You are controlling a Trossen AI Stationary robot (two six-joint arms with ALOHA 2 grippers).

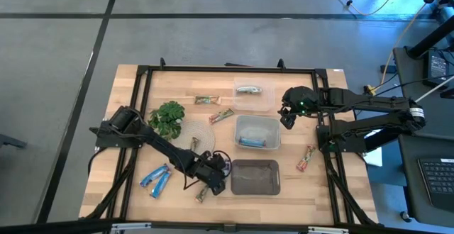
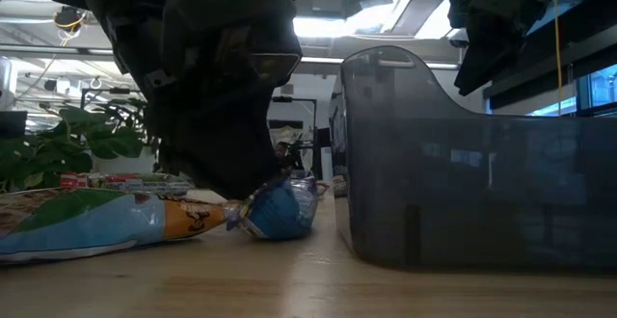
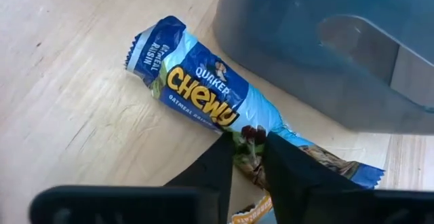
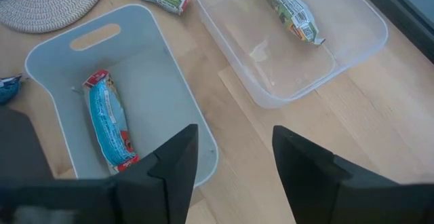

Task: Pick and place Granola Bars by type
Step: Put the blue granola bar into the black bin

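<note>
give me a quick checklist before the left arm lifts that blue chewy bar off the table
1. Left gripper jaws pinched on the blue Quaker Chewy bar: ok.
2. Pinch placement: near the middle rather than one end: ok.
3. Second wrapper under the jaws, free of the pinch: cannot tell.
4. Dark bin beside the bar, apart from the left gripper: ok.
5. Light bin already holding one blue bar, with room left: ok.
6. Right gripper open, empty, hanging above the bins, away from the left arm: ok.
</note>
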